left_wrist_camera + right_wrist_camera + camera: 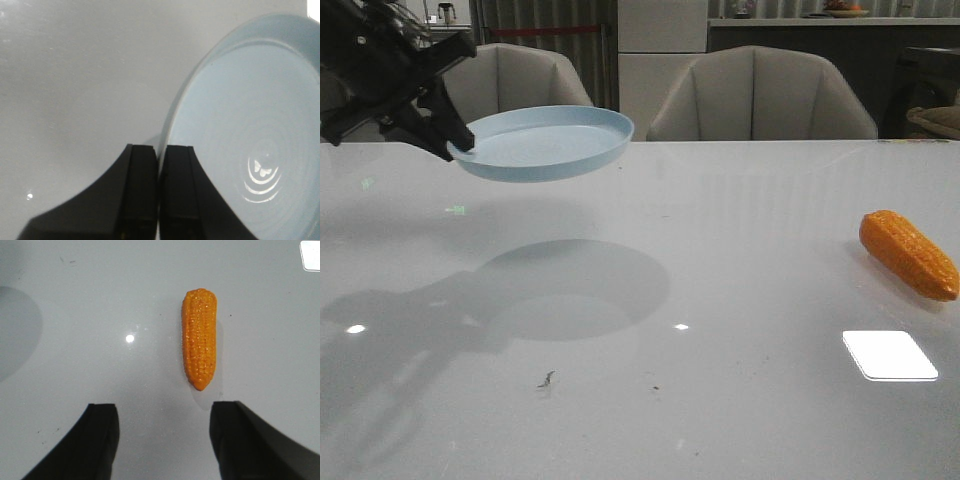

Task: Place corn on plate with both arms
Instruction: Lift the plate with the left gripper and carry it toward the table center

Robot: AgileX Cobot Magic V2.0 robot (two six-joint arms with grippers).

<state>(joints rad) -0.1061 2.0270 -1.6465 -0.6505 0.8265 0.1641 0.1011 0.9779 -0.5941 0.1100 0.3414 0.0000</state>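
The pale blue plate [545,141] hangs in the air above the left half of the table, held level by its left rim. My left gripper [460,143] is shut on that rim; the left wrist view shows both black fingers pinching the plate [250,125] edge, gripper [160,152]. The orange-yellow corn [908,253] lies on the table at the far right. In the right wrist view the corn [200,337] lies just beyond my right gripper [164,412], which is open above bare table, nothing between its fingers. The right arm is out of the front view.
The plate's shadow [570,290] falls on the glossy white table [720,220] below it. A flat white square object lies near the corn. Two beige chairs [760,95] stand behind the far table edge.
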